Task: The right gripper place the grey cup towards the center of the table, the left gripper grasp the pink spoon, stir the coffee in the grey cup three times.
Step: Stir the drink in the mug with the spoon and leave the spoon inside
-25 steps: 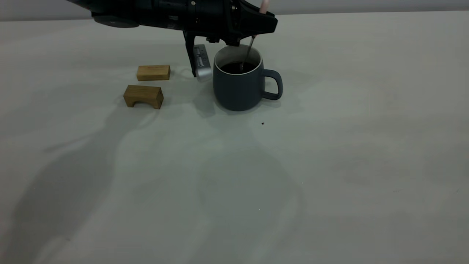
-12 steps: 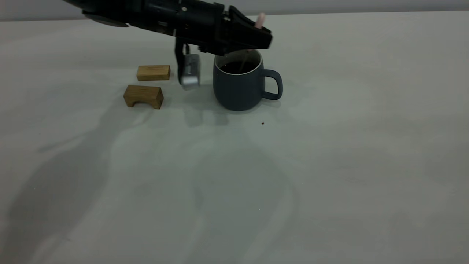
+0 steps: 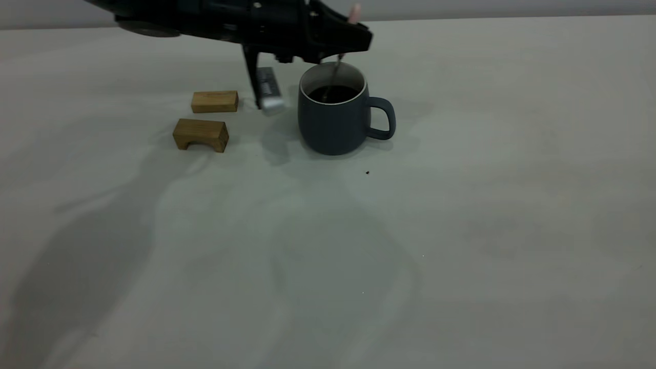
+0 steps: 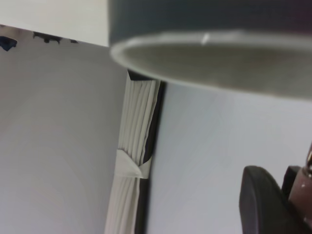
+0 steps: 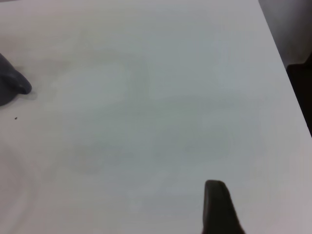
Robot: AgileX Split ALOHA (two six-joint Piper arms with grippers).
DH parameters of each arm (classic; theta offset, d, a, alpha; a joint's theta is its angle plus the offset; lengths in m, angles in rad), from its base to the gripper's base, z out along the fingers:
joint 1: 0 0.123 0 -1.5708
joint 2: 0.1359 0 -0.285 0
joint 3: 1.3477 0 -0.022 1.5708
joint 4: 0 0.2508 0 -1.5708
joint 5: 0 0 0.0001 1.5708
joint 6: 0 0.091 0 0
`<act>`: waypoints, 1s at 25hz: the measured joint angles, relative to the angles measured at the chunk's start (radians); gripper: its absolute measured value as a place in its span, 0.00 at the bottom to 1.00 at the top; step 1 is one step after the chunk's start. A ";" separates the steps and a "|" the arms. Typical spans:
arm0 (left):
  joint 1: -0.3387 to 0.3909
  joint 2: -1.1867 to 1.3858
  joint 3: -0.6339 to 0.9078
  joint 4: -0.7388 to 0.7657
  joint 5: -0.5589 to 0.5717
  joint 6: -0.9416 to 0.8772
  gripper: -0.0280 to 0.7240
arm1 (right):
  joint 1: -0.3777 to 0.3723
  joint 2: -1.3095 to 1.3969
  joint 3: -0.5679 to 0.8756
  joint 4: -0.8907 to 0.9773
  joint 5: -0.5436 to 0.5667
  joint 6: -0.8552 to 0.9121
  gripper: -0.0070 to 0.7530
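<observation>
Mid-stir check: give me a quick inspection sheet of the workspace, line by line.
Surface: table pale, one dark speck.
Job's things: grey cup upright, handle toward the right arm's side, coffee inside; pink spoon dipping into it.
Clutter: two wooden blocks on the cup's left-arm side.
Grippers: left gripper above the cup, shut on the spoon; right gripper apart, over bare table.
Cables: nothing seen.
Surroundings: wall behind the table.

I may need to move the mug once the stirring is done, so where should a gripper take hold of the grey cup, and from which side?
Probably by the loop handle of the grey cup, coming from the exterior view's right. The handle juts out that way over bare table, while the left gripper and pink spoon occupy the rim.
</observation>
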 joint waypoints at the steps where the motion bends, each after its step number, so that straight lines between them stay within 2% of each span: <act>1: -0.009 0.000 0.000 -0.005 -0.002 0.010 0.20 | 0.000 0.000 0.000 0.000 0.000 0.000 0.66; 5: -0.036 0.000 0.000 -0.002 0.013 0.022 0.20 | 0.000 0.000 0.000 0.000 0.000 0.000 0.66; 10: -0.035 0.000 0.000 0.052 0.076 0.022 0.20 | 0.000 0.000 0.000 0.000 0.000 0.000 0.66; 17: 0.013 0.000 0.000 0.176 0.087 0.022 0.20 | 0.000 0.000 0.000 0.000 0.000 0.000 0.66; 25: 0.028 0.000 0.000 0.186 0.077 0.022 0.20 | 0.000 0.000 0.000 0.000 0.000 0.000 0.66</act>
